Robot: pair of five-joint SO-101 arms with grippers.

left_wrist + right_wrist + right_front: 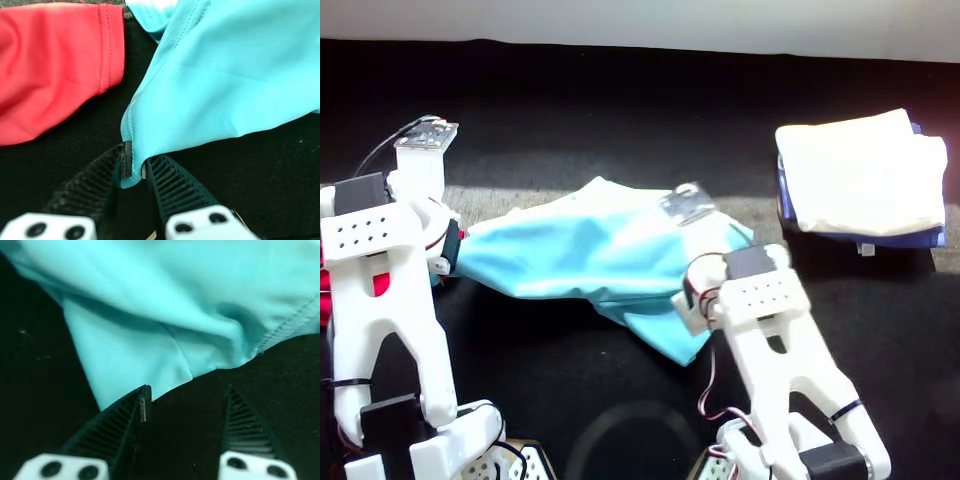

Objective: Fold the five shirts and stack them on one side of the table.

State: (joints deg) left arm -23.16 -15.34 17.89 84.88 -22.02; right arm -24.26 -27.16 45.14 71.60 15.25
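Note:
A light blue shirt (590, 255) lies stretched across the middle of the black table. My left gripper (135, 167) is shut on the light blue shirt's (220, 85) corner at its left end. My right gripper (187, 402) stands open just off the shirt's (165, 305) hem at its right end, with only black table between its fingers. A red shirt (50, 65) lies beside the left gripper and shows behind the left arm as a red shirt (328, 280) sliver. A stack of folded shirts (862, 172), cream on top and dark blue beneath, sits at the far right.
The left arm (380, 270) stands at the table's left, the right arm (770, 320) at front centre-right. A pale wall (640, 20) runs behind the table's far edge. Bare black tabletop (570, 120) lies beyond the blue shirt and in front of it.

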